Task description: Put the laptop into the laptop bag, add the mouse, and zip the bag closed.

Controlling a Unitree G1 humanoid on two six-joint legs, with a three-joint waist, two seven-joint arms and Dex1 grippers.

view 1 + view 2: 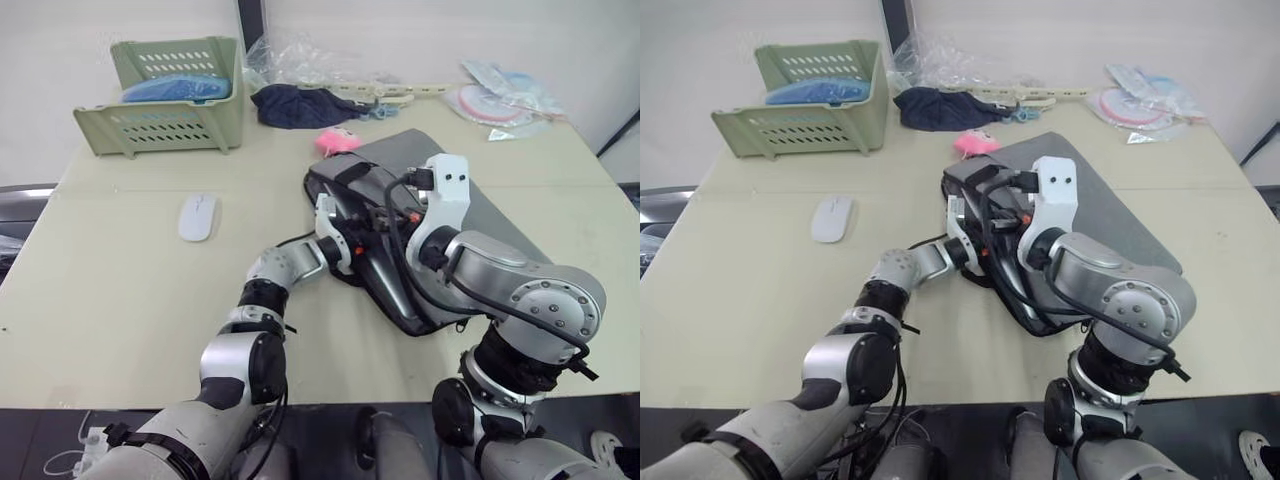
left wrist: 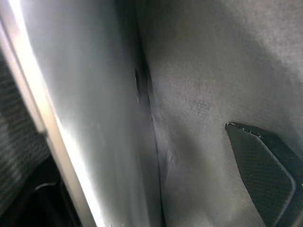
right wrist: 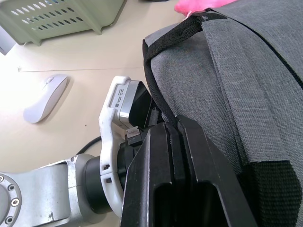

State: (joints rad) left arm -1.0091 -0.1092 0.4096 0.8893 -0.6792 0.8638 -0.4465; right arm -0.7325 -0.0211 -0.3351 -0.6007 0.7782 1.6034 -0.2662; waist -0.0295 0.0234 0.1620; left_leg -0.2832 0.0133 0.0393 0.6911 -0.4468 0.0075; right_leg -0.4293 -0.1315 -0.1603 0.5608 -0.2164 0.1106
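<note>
Grey fabric laptop bag (image 1: pixel 455 200) lies mid-table, long axis slanting away to the right; white mouse (image 1: pixel 197 216) well apart on the left, nearer the left gripper (image 1: pixel 352 240). 
Left wrist: silver laptop (image 2: pixel 90 118) against bag lining; gripper open. 
Right wrist: right gripper (image 3: pixel 182 135) pinched closed on the bag's black-trimmed edge (image 3: pixel 161 45).

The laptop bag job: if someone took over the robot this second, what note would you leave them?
Left gripper: reaching into the laptop bag's open edge; jaws open.
Right gripper: shut on the bag's black-trimmed edge, at the opening.
Laptop: seems already inside, a silver surface against grey lining.
Mouse: on the table, to the bag's left, untouched.
Left: add mouse, zip bag.
</note>
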